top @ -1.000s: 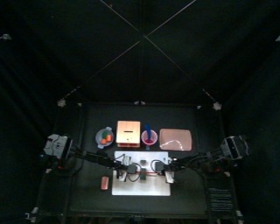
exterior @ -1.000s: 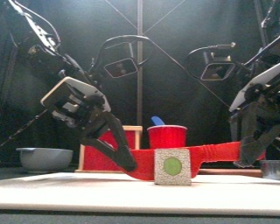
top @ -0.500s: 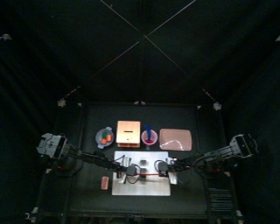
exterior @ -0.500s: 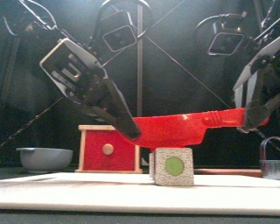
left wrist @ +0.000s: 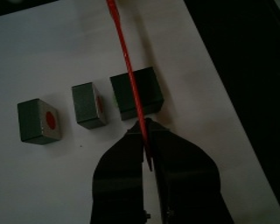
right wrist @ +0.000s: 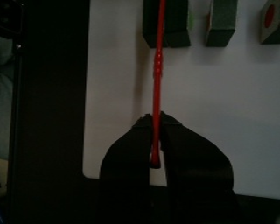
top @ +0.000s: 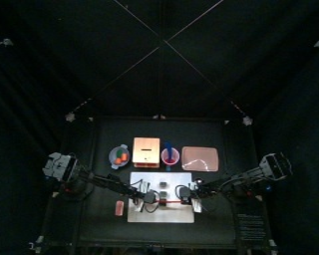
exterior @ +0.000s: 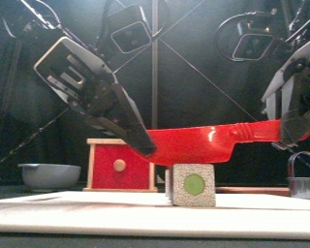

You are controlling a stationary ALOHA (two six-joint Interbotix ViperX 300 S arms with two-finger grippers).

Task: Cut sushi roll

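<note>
Both arms hold one red knife [exterior: 197,143] between them, level above the white cutting board [top: 163,207]. The left claw [left wrist: 143,140] is clamped on the blade end, and the right claw [right wrist: 159,136] is clamped on the handle end. The sushi roll [exterior: 189,184] stands on the board directly under the blade. Seen from the wrist cameras, it is the largest dark piece [left wrist: 136,94], and two smaller slices [left wrist: 87,104] lie in a row beside it, apart from each other.

The step in hand seems to be to lower the knife for the next cut. To do it well, both arms should go down together, so that the blade stays level and does not bend between the two claws. In the left wrist view the blade crosses the large piece near its middle, so I judge that a small shift along the roll may be needed if a thin slice is wanted. The roll is small and may tip, so a slow, straight push is safer.

Behind the board stand a grey bowl [exterior: 50,174], a red box [exterior: 120,166] and a metal cup [exterior: 305,174]; from the front I cannot see what is inside them.
</note>
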